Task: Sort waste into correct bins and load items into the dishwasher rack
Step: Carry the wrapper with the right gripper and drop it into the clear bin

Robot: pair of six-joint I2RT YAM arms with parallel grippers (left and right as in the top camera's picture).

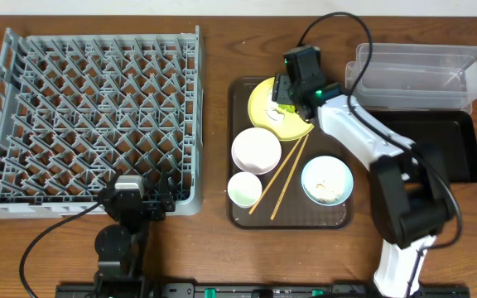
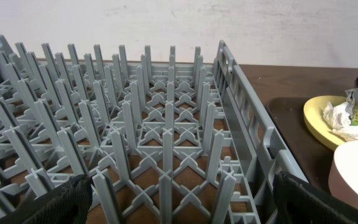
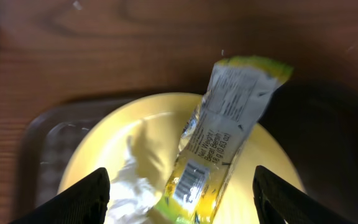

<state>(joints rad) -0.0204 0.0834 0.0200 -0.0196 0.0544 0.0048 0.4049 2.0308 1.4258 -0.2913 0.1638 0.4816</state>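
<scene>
The yellow-green snack wrapper (image 3: 222,137) lies on the round yellow plate (image 3: 272,162) beside a white crumpled lump (image 3: 129,186). My right gripper (image 3: 182,199) is open just above them, one finger on each side of the wrapper. In the overhead view it (image 1: 286,103) hovers over the plate (image 1: 259,108) at the back of the brown tray. My left gripper (image 2: 179,208) is open and empty at the front right corner of the grey dishwasher rack (image 2: 142,124), which holds nothing. The clear container (image 1: 416,74) and the black tray (image 1: 437,145) sit at the right.
The brown serving tray (image 1: 238,211) also holds a white bowl (image 1: 256,151), a small white cup (image 1: 244,189), a light blue bowl (image 1: 327,180) with whitish scraps, and chopsticks (image 1: 284,174) lying diagonally. The rack (image 1: 89,108) fills the left half of the table.
</scene>
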